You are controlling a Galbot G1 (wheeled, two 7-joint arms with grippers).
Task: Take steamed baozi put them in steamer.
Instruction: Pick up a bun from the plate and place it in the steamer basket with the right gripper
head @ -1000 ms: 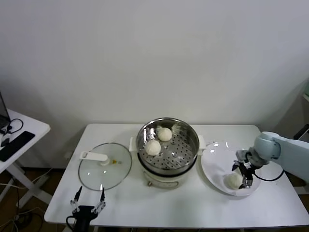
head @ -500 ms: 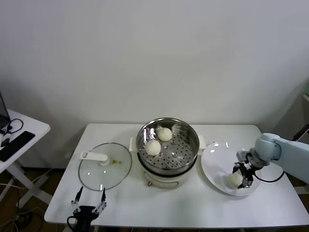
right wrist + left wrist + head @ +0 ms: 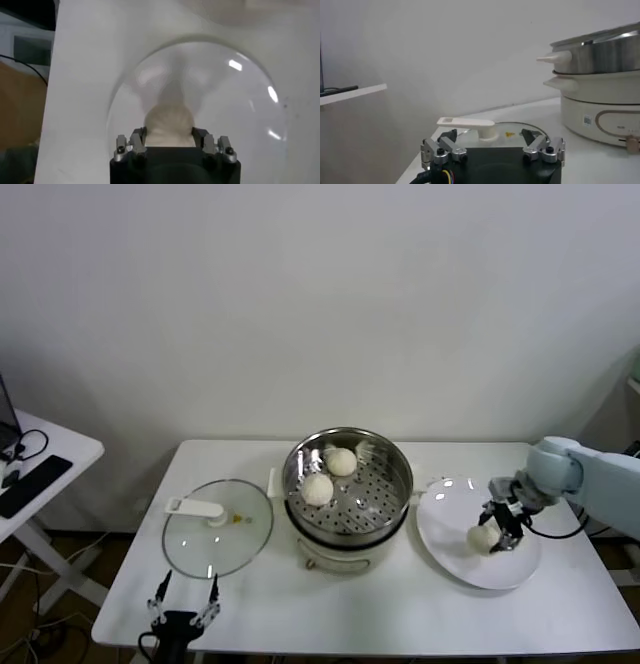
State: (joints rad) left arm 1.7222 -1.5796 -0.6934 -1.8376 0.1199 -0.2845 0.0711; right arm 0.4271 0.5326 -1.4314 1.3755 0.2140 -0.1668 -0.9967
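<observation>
- Baozi (image 3: 481, 536) pinched in my right gripper (image 3: 497, 529), over the plate (image 3: 450, 529) just right of the steamer (image 3: 347, 484).
- Two more baozi (image 3: 318, 488) inside the steamer.
- My left gripper (image 3: 182, 612) spread, idle at the table (image 3: 400, 614) edge, front-left of the steamer, near the glass lid (image 3: 218, 527).

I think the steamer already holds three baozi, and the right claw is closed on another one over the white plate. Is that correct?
Not quite: the steamer holds two baozi, not three, as the head view shows. The rest is correct: the right claw is closed on another baozi over the white plate.
</observation>
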